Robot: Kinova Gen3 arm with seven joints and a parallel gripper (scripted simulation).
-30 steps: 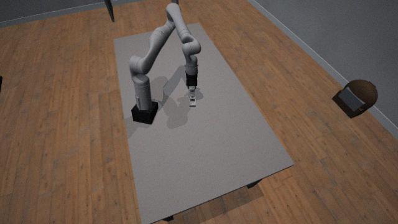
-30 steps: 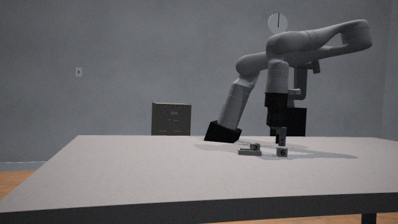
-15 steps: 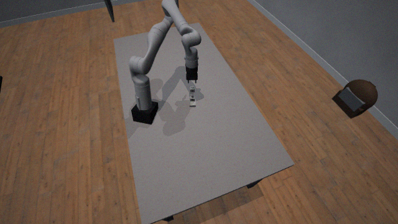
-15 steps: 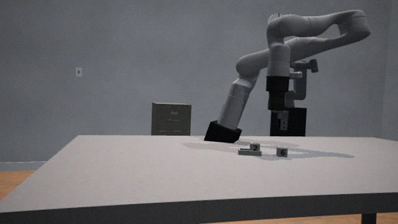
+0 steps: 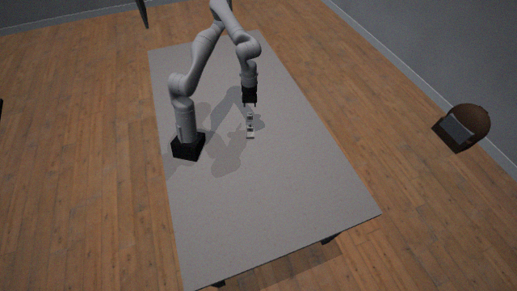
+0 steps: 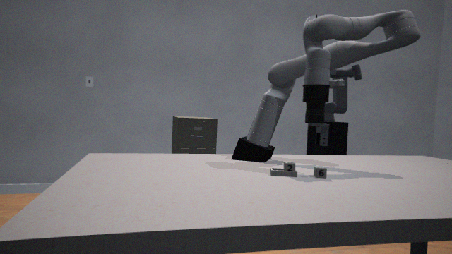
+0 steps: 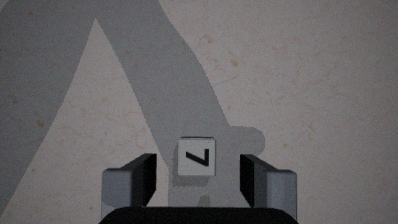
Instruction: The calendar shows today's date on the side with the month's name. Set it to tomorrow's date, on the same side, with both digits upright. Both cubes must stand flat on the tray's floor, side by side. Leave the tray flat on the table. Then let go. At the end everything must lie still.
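On the counter, the tray is lying flat, its long axis running twelve to six o'clock from the top. A cube showing "2" is standing in its twelve-o'clock half; the other cube is resting beyond, apart, showing "6" (its top "7" is pointing toward three o'clock in the wrist view). The tool is hovering spread wide, holding nothing.

claw higher, farther above the 6-faced cube
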